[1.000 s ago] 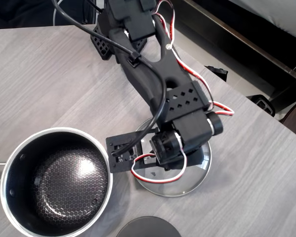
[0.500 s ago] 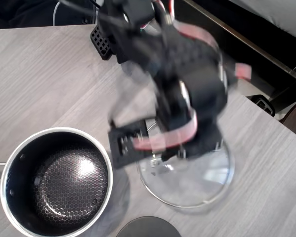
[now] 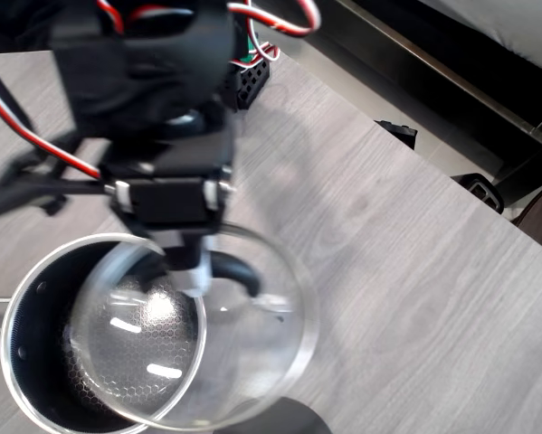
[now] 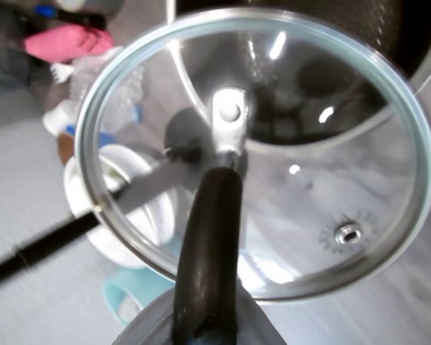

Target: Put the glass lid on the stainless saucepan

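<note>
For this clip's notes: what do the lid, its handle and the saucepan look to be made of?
The glass lid looks like clear glass: the pan and table show through it, inside a bright, probably steel rim. Its handle is dark and glossy, likely plastic, fixed by a metal bracket. The stainless saucepan has a shiny polished metal wall and a black honeycomb-patterned inside, seemingly a nonstick coating. The claw holds the lid by that handle.

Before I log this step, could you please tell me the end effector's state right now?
End effector: closed on the glass lid by its black handle, held in the air partly over the stainless saucepan.
</note>
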You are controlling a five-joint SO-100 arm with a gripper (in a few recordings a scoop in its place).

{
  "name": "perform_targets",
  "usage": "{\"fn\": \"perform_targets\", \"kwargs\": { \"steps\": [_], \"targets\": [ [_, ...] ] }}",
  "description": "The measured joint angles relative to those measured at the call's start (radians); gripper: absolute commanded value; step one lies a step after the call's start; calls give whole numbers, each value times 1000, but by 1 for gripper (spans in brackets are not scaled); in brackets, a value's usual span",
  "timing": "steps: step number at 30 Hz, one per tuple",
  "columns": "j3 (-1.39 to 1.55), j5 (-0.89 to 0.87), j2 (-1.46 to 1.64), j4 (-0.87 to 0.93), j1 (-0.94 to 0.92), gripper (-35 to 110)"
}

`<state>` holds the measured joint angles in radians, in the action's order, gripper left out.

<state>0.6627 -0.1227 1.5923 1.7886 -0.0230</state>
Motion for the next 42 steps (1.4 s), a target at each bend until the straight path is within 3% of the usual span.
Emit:
{"fn": "perform_targets", "kwargs": {
  "steps": [11, 42],
  "targets": [
    [-3, 75, -44, 0, -219, 0],
    [-14, 77, -279, -92, -253, 0]
  ]
}}
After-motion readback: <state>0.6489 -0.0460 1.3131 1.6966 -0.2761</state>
